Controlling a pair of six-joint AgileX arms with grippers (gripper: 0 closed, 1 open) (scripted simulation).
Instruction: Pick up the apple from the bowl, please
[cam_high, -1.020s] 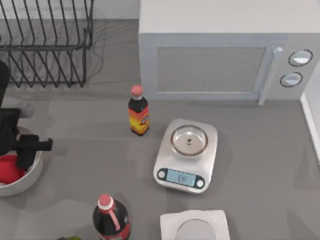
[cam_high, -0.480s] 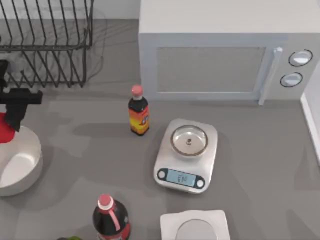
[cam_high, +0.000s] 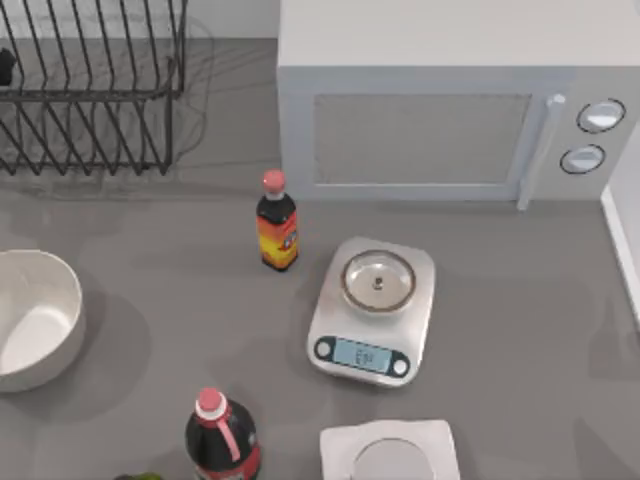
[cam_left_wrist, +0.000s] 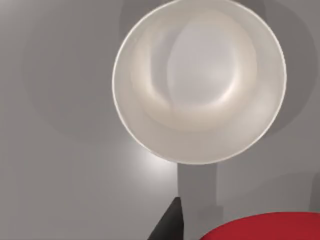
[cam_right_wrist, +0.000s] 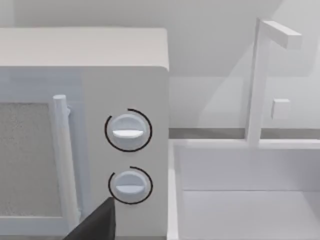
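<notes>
While the left gripper is hanging high over the bowl, the apple is sitting close under the wrist camera, its red curve beside one dark fingertip. Judging by that, the fingers are clamped on the apple, clear of the bowl. In the top view the bowl is lying empty at the table's left edge. The apple is looking smooth, firm and light; likely slippery on its matte skin, so a hold across its widest middle seems safest. The right arm is idling near the microwave; whether its fingers are apart, I cannot tell.
</notes>
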